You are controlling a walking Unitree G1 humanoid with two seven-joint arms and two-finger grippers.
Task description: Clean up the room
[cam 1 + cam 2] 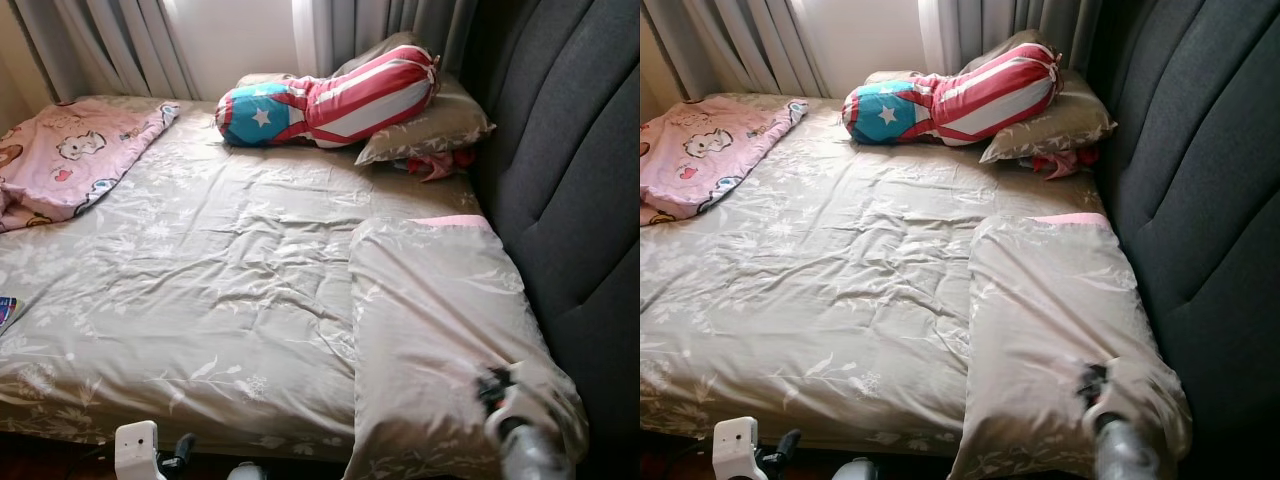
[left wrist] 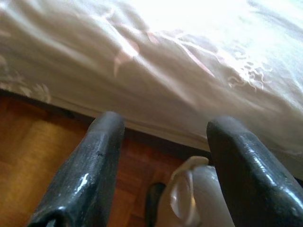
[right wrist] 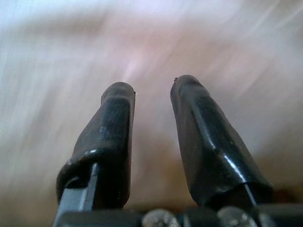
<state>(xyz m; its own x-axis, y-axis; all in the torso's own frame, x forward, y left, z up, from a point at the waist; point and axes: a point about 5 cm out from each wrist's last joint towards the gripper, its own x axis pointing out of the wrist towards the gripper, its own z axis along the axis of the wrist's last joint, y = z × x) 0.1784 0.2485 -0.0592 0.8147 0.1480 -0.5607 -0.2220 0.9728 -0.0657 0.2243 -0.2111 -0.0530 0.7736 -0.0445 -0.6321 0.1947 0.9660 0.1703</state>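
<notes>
- The right claw (image 3: 152,87) has its two black, rubbery fingers set a narrow gap apart with nothing between them; the cloth behind them is motion-blurred into pale streaks.
- In the head views the right claw sits blurred over the near corner of a soft pillow (image 1: 440,330) in a beige slip with a pale leaf print and a thin pink edge at its far end; whether it touches the fabric cannot be told.
- The left claw (image 2: 163,137) hangs low at the bed's near edge, its thick, glossy black fingers spread wide and holding nothing, above a reddish wood floor (image 2: 28,156).
- The bed (image 1: 200,270) is covered by a creased beige sheet with the same faint floral print, wrinkled in shallow ridges across the middle.
- The near pillow lies just beside a dark grey padded headboard (image 1: 570,180) with curved stitched panels.
- At the far end a long cylindrical bolster (image 1: 330,100), red and white striped with a blue end bearing a white star, leans on a second beige pillow (image 1: 425,130).
- A small crumpled red cloth (image 1: 435,163) pokes out under that second pillow.
- A pink blanket (image 1: 70,150) with cartoon figures lies bunched at the far left corner of the bed.
- Grey pleated curtains (image 1: 100,45) hang behind.
</notes>
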